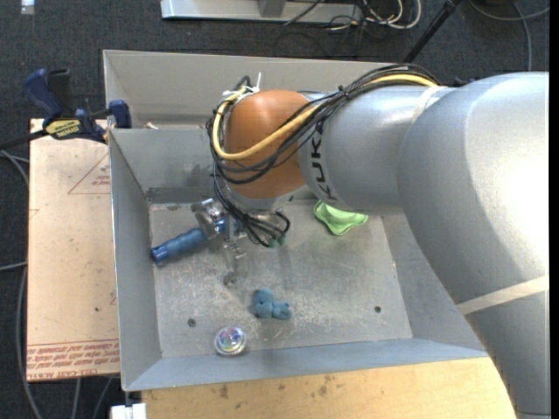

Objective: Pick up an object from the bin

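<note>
Across the right of the cam view, the arm [437, 173] is seen reaching into the grey bin [131, 225], w/ its orange wrist cover [262, 138] and cables hung over the bin's back-centre. Below the cover the gripper [231, 264] is found low, approx. at the floor, over the blue cylinder's right end, left of centre. Jaw state can't be told: apart or together isn't made out, and nothing is seen held.

Candidates, big to small:
- A blue cylinder [179, 246], marker-like, is laid tilted near the left wall, its right end running in under the gripper.
- A green lump [339, 219], crumpled, is lodged by the arm, right of the gripper, near but apart.
- A blue knobbly lump [271, 305] is set toward the front, near the gripper, not touching.
- A shiny round disc [231, 340] is placed at the front wall, well apart from the gripper.

Step judged: gripper placed down in the bin, grasp not yet made; task at an early stage, nothing lifted. The blue cylinder is judged the likeliest target, being closest, tho that isn't certain.

Next move: the gripper is to be centred across the cylinder's narrow width, not along its length. The jaws are to be spread, closed on it, and it is then to be lifted straight up, clear of the left wall. The cylinder could be rolled away if nudged on one side only.
</note>
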Robot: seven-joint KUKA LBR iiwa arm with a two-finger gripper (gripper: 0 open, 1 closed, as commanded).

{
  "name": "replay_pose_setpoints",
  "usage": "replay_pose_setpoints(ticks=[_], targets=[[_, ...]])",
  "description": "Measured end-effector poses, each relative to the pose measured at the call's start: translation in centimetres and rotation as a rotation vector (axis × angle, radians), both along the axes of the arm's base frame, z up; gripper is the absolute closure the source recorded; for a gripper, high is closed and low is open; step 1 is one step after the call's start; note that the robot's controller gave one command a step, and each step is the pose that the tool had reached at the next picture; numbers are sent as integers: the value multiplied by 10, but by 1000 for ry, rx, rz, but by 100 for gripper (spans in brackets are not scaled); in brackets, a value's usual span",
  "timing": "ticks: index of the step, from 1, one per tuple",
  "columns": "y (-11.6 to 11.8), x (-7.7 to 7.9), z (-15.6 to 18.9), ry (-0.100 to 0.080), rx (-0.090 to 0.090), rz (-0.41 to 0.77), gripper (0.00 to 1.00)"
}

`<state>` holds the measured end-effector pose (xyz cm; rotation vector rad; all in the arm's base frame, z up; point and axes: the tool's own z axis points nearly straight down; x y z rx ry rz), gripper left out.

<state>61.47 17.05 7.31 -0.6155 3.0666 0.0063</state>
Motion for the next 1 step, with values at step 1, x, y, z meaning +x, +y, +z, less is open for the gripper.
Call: replay_pose_setpoints(ticks=[1], targets=[[-38,12,28,5,-7,186,0]])
